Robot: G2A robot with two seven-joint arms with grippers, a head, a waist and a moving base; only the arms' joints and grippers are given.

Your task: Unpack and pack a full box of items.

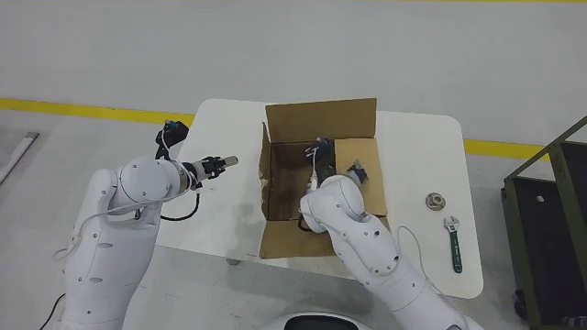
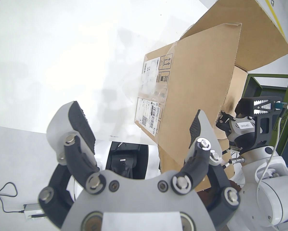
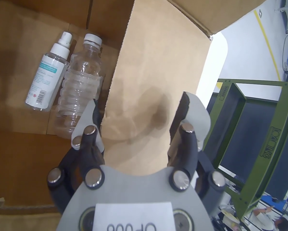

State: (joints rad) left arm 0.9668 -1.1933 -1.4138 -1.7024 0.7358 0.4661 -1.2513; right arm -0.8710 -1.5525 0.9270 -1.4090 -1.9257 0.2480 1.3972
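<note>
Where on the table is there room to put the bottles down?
The widest bare patch of the table is left of the box, where the left gripper hovers. A narrower strip lies between the box and the round metal part and wrench. Inside the box are only the spray bottle and clear bottle.

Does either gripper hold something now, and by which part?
Nothing is held: the left gripper is open beside the box, the right gripper open over it.
</note>
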